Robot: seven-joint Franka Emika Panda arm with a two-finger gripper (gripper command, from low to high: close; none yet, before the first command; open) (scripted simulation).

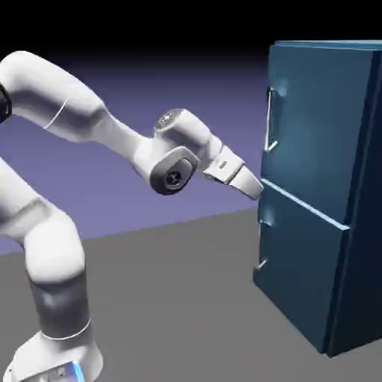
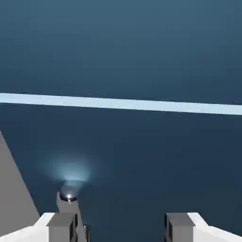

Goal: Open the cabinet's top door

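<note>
From here I see smooth, satin-looking blue panels on the cabinet (image 1: 317, 134) at the right of the frame, with shiny, metal-looking handles (image 1: 269, 119). My arm (image 1: 56, 93), at the left, looks smooth, like glossy white plastic; the floor (image 1: 179, 298) looks matt.

The grey floor (image 1: 171, 298) carries the robot's white base (image 1: 56, 358) at the left and the dark blue cabinet (image 1: 313, 194) upright at the right, well apart.
</note>
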